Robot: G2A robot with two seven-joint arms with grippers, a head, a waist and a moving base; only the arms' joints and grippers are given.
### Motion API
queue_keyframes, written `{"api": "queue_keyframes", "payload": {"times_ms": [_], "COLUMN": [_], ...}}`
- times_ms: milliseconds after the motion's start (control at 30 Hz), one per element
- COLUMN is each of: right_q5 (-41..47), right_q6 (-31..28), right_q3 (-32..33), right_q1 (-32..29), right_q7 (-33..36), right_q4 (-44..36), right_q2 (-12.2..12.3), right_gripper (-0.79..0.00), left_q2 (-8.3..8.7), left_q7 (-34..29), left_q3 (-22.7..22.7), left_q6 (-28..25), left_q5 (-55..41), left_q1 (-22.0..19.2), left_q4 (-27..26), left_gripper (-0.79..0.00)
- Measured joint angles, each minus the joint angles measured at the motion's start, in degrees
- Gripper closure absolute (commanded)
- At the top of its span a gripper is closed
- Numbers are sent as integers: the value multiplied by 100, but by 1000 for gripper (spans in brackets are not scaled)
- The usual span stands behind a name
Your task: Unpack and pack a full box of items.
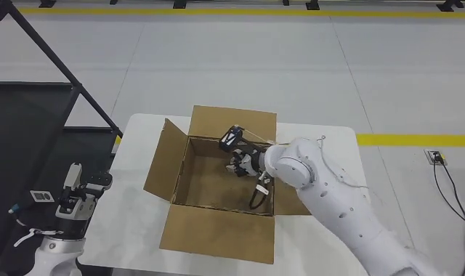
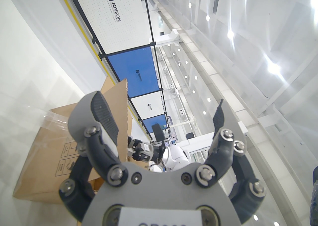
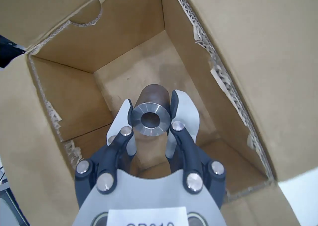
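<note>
An open cardboard box [image 1: 211, 225] stands on the white table [image 1: 305, 240], its flaps folded outward. My right gripper [image 3: 151, 106] hangs inside the box, over its bare floor, shut on a hollow metal cylinder [image 3: 152, 112] held between the two pads. From above, that right gripper [image 1: 243, 163] sits near the box's far right inner corner. My left gripper [image 2: 159, 112] stands open and empty off the table's left edge, pointing upward, with the box [image 2: 49, 152] beside it. The left gripper [image 1: 73, 192] is well left of the box.
A black metal frame [image 1: 51, 80] stands at the left, beyond the table. The box's inner walls [image 3: 218, 70] close in around the right gripper. Bare table lies to the left and right of the box.
</note>
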Motion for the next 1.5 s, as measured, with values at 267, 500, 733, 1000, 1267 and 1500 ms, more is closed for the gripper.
{"api": "queue_keyframes", "payload": {"times_ms": [267, 500, 733, 1000, 1267, 1500], "right_q5": [-553, -977, -1125, -567, -850, -1146], "right_q6": [614, 1477, 2657, 3196, 3691, 3646], "right_q3": [1682, 3049, 4205, 4737, 4300, 4116], "right_q1": [-1710, -3502, -5489, -6139, -5076, -4223], "right_q7": [256, 60, -515, -188, 390, 870], "right_q4": [-2369, -3863, -4949, -4311, -2877, -2038], "right_q2": [457, 661, 691, 684, 700, 739], "right_gripper": [0, 0, 0, 0, 0, 0], "left_q2": [0, 0, 0, 0, 0, 0], "left_q7": [0, 0, 0, 0, 0, 0], "left_q3": [0, 0, 0, 0, 0, 0], "left_q6": [0, 0, 0, 0, 0, 0], "left_q5": [0, 0, 0, 0, 0, 0], "left_q1": [0, 0, 0, 0, 0, 0], "left_q4": [0, 0, 0, 0, 0, 0], "left_gripper": [-785, -785, -785, -785, -785, -785]}}
